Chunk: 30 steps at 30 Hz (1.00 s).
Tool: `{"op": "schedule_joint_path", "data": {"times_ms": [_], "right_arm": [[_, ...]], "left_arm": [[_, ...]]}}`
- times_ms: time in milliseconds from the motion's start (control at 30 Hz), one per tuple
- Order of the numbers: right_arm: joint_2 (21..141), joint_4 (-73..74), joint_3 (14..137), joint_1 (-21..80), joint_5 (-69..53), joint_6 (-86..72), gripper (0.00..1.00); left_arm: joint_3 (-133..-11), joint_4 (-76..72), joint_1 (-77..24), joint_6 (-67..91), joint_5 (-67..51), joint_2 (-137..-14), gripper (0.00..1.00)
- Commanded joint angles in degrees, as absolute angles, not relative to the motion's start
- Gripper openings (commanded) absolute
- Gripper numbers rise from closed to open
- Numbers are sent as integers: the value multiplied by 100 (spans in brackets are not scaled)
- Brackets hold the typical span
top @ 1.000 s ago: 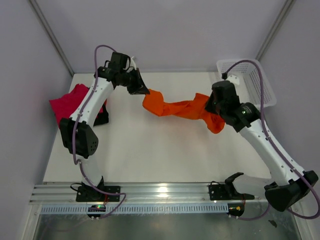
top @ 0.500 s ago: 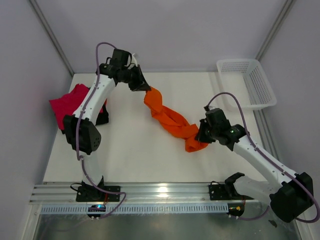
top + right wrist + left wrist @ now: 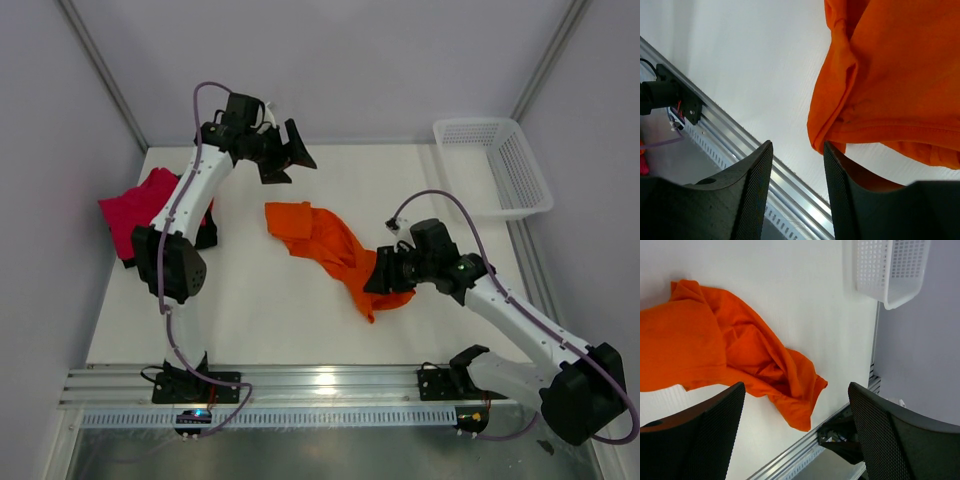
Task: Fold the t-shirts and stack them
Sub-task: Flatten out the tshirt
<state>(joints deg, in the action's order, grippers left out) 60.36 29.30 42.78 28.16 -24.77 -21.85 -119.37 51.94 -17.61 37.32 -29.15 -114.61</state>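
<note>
The orange t-shirt (image 3: 325, 245) lies loose and crumpled on the white table (image 3: 250, 300), running from the middle toward the near right. My left gripper (image 3: 297, 165) hovers open beyond the shirt's far end, and the left wrist view shows nothing between its fingers (image 3: 705, 435), with the orange t-shirt (image 3: 715, 345) below. My right gripper (image 3: 373, 283) stands open at the shirt's near end. The cloth lies below the fingertips and the gap is empty. The magenta t-shirt (image 3: 135, 205) sits bunched at the far left. Dark cloth (image 3: 205, 232) shows beside it, partly hidden by the left arm.
A white mesh basket (image 3: 497, 165) stands at the far right corner and also shows in the left wrist view as the basket (image 3: 890, 270). An aluminium rail (image 3: 320, 385) runs along the table's near edge. Grey walls close in on three sides.
Both grippers were shut on the ends of the twisted orange shirt and have opened. The shirt dropped onto the table. My right arm swung nearer and leftward.
</note>
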Motion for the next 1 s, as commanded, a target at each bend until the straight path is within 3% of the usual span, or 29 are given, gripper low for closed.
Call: {"op": "schedule_joint_path", "data": {"times_ms": [0, 300, 467, 667, 967], "right_arm": [[5898, 2690, 4219, 2839, -2479, -2021, 50], [6108, 2768, 4192, 2839, -1645, -2346, 50], [6739, 3471, 4474, 2839, -800, -3433, 50], [6768, 2007, 3579, 2839, -1968, -4911, 50], [6294, 1890, 3200, 2839, -2057, -5669, 50]], "left_arm": [[-12111, 5273, -1723, 3727, -3023, -11487, 86], [-12076, 5300, -1723, 3718, -3024, -11496, 87], [-12059, 5335, -1723, 3683, -3023, -11479, 87], [-11953, 5352, -1731, 3630, -2997, -11452, 87], [-11865, 5423, -1723, 3542, -3049, -11487, 87]]}}
